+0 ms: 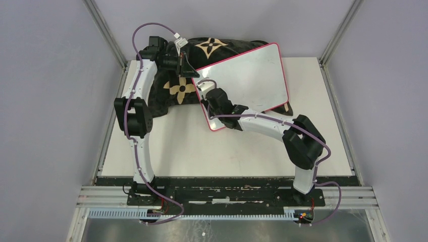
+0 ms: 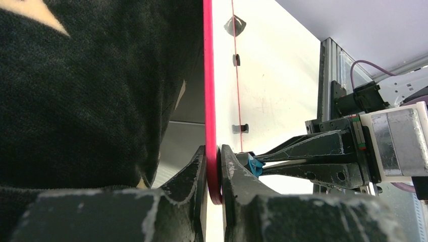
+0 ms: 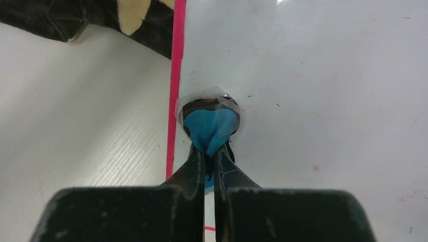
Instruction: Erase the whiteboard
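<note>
Pink-framed glossy whiteboard (image 1: 247, 75), ten-o'clock corner clamped in left gripper (image 2: 213, 159); right gripper (image 3: 209, 154) pinches blue pad (image 3: 209, 126) (hard strokes may wrench board free).

Bright even light, soft faint shadows, pale sheen on the whiteboard (image 3: 328, 75), wrist-view foregrounds slightly out of focus

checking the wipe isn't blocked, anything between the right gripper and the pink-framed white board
Nothing visible. The right gripper holds a round blue pad against the glossy pink-framed white board near its edge; the left gripper clamps that edge, and the black flower-patterned cushion lies beyond the frame.
</note>
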Action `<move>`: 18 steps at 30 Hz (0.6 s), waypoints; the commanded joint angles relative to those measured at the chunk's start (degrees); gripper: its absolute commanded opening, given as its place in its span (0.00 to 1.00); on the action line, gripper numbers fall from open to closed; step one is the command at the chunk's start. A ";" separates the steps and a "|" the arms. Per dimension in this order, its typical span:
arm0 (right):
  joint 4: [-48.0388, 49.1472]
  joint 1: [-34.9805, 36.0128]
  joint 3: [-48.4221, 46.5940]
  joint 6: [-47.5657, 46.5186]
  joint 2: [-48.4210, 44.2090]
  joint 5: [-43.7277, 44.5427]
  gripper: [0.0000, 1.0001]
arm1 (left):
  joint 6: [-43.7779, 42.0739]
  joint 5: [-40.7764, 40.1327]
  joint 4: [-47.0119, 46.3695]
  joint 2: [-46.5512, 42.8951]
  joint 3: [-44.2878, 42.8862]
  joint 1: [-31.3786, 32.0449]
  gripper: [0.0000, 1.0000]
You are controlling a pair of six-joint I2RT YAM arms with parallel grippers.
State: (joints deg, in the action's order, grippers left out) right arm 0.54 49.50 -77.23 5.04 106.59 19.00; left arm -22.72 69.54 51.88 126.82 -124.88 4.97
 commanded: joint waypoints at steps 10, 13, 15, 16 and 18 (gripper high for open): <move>1.12 -11.45 7.71 1.40 -6.27 6.13 0.01 | -4.85 0.75 2.26 -1.67 -0.75 1.75 0.03; 0.15 -15.04 9.16 2.38 -8.20 6.22 0.01 | -4.94 0.56 2.26 -1.82 -0.39 1.75 0.03; -0.29 -17.02 10.55 3.02 -10.12 5.94 0.01 | -5.05 0.24 2.22 -2.18 -0.10 1.72 0.03; -0.49 -17.66 11.27 3.01 -11.23 5.75 0.01 | -5.12 0.09 2.26 -2.18 -0.05 1.71 0.03; -1.29 -18.32 12.38 2.64 -13.52 6.01 0.01 | -4.99 -0.29 2.26 -2.28 -0.03 1.72 0.03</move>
State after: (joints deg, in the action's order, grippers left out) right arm 1.04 33.87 -66.96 7.25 97.71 21.15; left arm -22.85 69.41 51.92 126.80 -124.88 5.06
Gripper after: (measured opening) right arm 0.038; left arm 0.181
